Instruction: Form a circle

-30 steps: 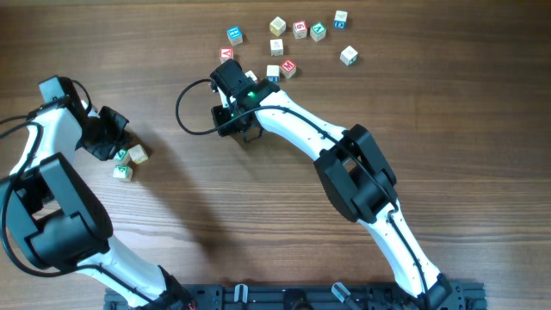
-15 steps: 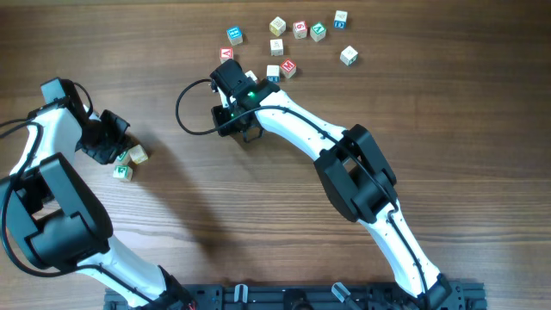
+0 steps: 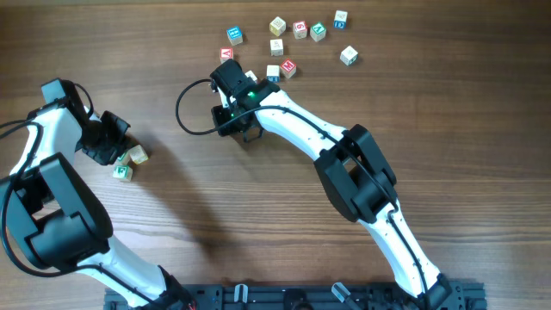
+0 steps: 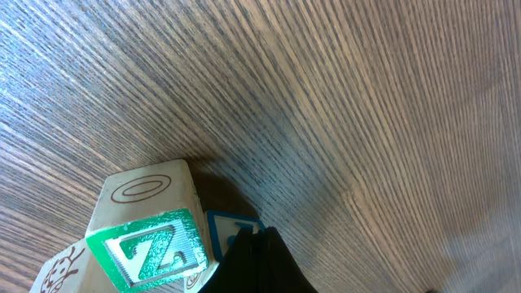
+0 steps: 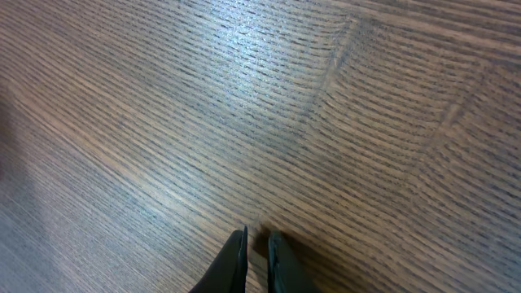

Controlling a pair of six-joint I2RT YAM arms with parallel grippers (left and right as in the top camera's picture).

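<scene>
Three small letter cubes (image 3: 135, 156) sit in a bunch at 9 o'clock on the desk (image 3: 172, 241). That bunch is all there is of the circle so far. It is not a ring yet.

One cube has a green face with a Z (image 3: 123, 172). A pale cube is at 1 o'clock from it. A blue-edged cube (image 4: 230, 226) is tucked close behind the green one.

At 10 o'clock from the bunch is the left claw (image 4: 256, 252). It is clenched tight, with nothing in it that I can see. Its dark tip looks to be right against the blue-edged cube.

I think the job now is to nudge these cubes into a curve. Small, slow pushes would be best. The tip should press low on a cube's side, so the cube slides and does not roll over. Push one cube at a time. Leave a gap in the middle.

Three cubes look too few for a full ring. Many more cubes (image 3: 300, 30) lie spread out at 12 o'clock, well apart from the bunch. The right claw (image 5: 256, 238) is nearest to them. It is almost closed and holds nothing. Only bare wood is under it.

No box, bowl or tray is in view. All the cubes lie right on the desk.
</scene>
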